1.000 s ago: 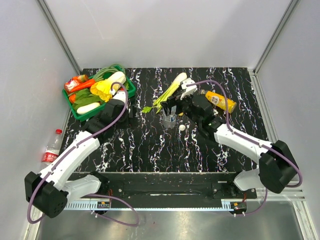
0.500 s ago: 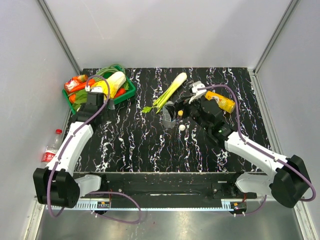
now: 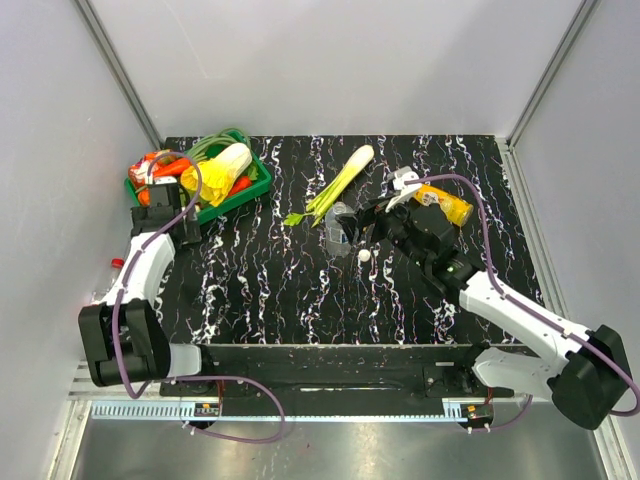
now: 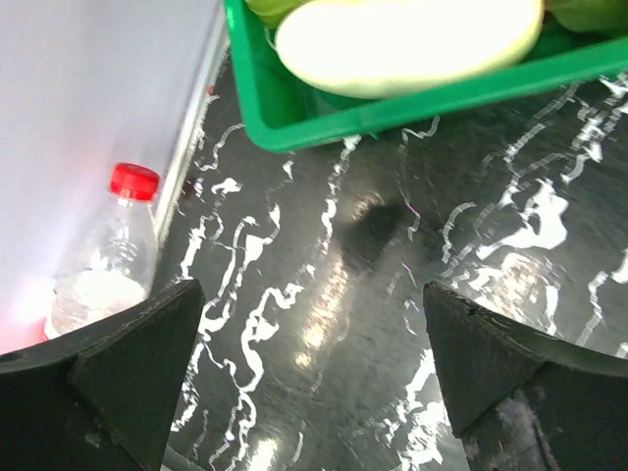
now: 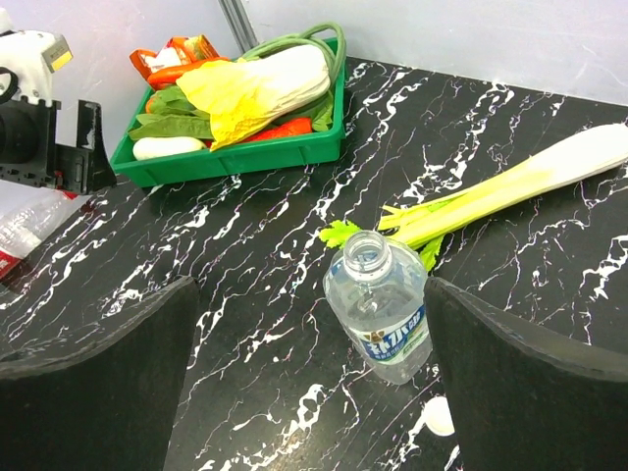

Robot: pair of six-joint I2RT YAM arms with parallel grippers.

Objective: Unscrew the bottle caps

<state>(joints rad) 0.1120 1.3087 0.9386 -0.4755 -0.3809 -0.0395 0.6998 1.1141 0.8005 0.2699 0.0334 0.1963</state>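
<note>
The clear bottle with the pale blue label (image 3: 340, 232) stands uncapped mid-table; it also shows in the right wrist view (image 5: 378, 304). Its white cap (image 3: 364, 256) lies beside it, also seen from the right wrist (image 5: 440, 415). My right gripper (image 3: 357, 228) is open and empty just right of this bottle, jaws spread wide (image 5: 309, 285). The red-label bottle (image 3: 103, 292) with a red cap (image 4: 133, 181) lies at the left wall. My left gripper (image 3: 188, 232) is open and empty above the table (image 4: 312, 289), right of that bottle. The orange juice bottle (image 3: 443, 203) lies behind the right arm.
A green tray (image 3: 205, 208) of vegetables sits at the back left; its rim shows in the left wrist view (image 4: 392, 113) and the right wrist view (image 5: 235, 157). A celery stalk (image 3: 340, 185) lies behind the uncapped bottle. Walls close in on three sides.
My left arm has swung left from in front of the tray toward the left edge. My right gripper has drawn back from over the blue-label bottle, leaving it uncapped.
</note>
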